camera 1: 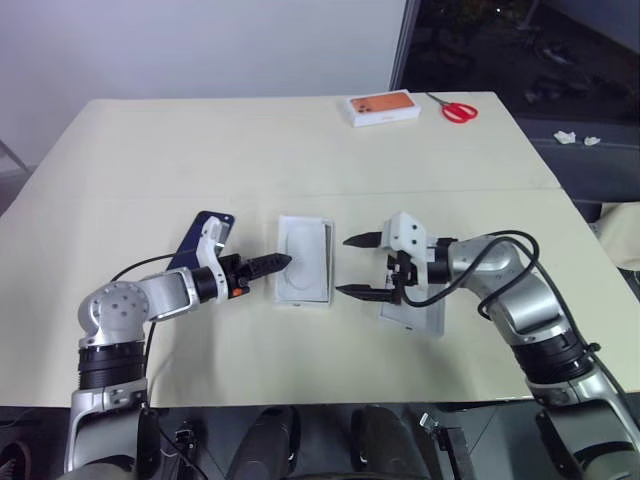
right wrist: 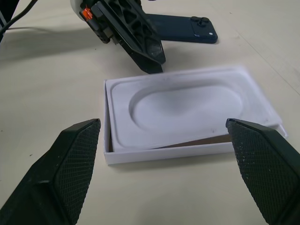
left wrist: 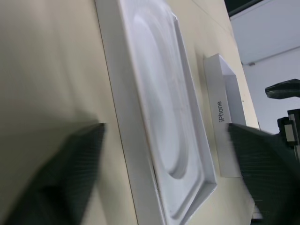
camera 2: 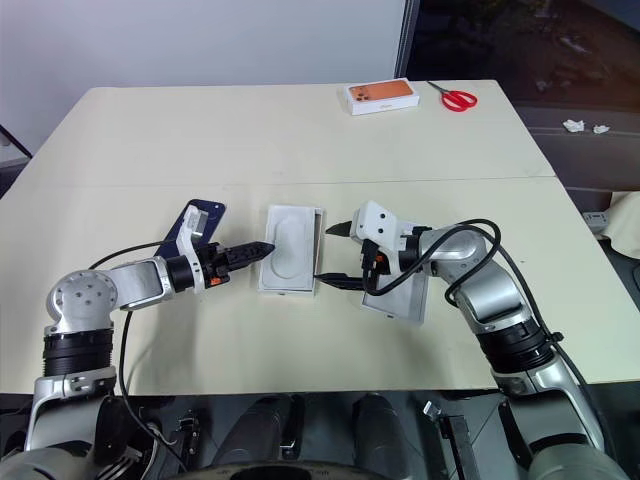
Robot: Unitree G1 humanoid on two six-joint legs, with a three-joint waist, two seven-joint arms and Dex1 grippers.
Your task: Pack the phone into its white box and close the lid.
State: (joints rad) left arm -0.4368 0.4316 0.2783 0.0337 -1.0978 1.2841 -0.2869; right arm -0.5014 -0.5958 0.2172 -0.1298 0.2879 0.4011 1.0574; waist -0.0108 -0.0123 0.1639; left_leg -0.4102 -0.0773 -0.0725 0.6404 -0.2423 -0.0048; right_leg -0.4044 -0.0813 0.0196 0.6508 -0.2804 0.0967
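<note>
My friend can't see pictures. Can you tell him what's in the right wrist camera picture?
A shallow white box sits on a beige table, with a thin white insert with an oval dip lying crooked inside it. The right gripper is open on either side of it. Behind, the left gripper points at the box, and a dark blue phone lies flat.

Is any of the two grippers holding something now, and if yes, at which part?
Nothing is held. The left gripper and the right gripper are both open and empty on either side of the white box, which holds the insert.
</note>
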